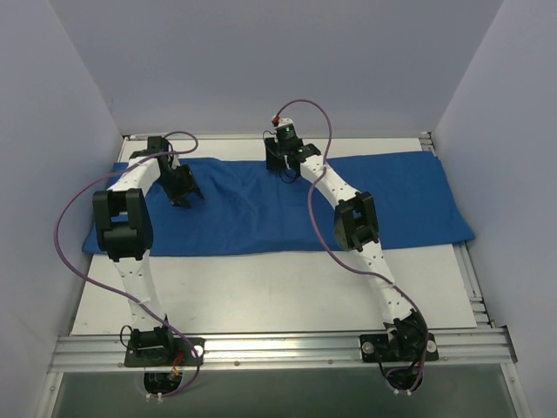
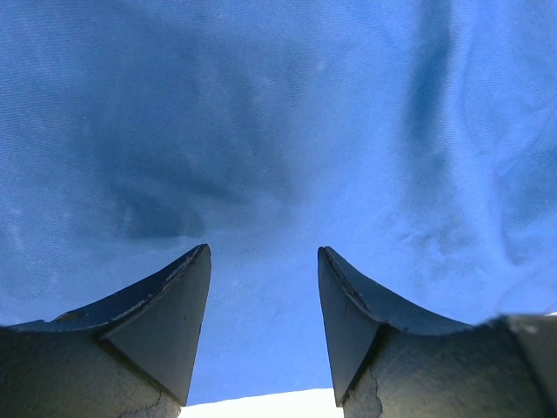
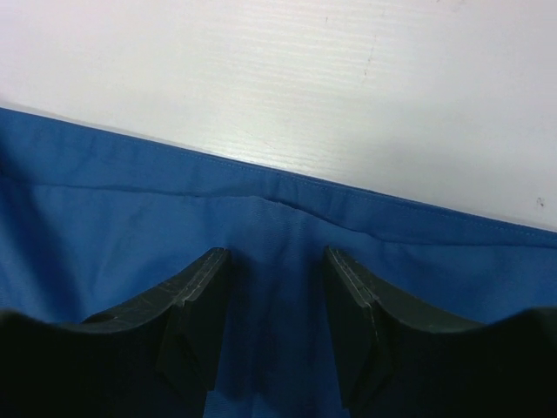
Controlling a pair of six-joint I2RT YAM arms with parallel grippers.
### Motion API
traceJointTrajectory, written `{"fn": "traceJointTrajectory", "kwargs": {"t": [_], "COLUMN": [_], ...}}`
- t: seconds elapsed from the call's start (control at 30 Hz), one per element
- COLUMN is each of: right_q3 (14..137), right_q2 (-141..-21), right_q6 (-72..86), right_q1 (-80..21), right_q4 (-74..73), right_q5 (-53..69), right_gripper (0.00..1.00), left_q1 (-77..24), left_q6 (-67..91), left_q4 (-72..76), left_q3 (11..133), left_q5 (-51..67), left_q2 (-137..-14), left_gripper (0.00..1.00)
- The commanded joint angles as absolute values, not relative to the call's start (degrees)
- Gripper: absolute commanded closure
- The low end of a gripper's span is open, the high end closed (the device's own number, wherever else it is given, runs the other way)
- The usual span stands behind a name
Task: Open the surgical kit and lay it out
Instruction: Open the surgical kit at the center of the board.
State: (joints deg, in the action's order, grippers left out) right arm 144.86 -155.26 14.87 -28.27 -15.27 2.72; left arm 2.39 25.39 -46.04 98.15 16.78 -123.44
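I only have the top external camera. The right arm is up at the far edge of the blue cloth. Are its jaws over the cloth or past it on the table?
Observer: Over the cloth. In the right wrist view the right jaws stand apart just inside the stitched hem of the blue cloth, and the bare white table lies beyond it.
Operator: Anything pinched?
Observer: Not that I can see. Cloth fills the gap between them, raised in a broad ridge running toward the hem.
Operator: And the left side?
Observer: The left wrist view shows the left jaws apart above wrinkled cloth, with a sliver of table at the bottom edge.
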Motion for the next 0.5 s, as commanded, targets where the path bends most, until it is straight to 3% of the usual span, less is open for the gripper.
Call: {"fn": "traceJointTrajectory", "kwargs": {"t": [0.0,0.23,0.47], "right_q3": [146.87,146.69,148.09], "right_q2": [-156.44,-156.80,-156.62], "right_q6": [14.41,14.41,14.94], "right_q1": [-29.18,-29.35,-29.35], "right_q4": [-16.35,-16.70,-16.35], "right_q5": [1.49,1.85,2.46], "right_gripper": [0.54,0.56,0.87], "left_q1": [2.73,2.73,2.72], "left_q6": [25.14,25.22,25.22], "left_q4": [-44.39,-44.12,-44.30], "left_q3": [98.35,98.26,98.17], "left_q5": [17.84,18.11,18.28], "left_q2": [-119.71,-119.62,-119.36], "left_gripper": [0.39,0.39,0.39]}}
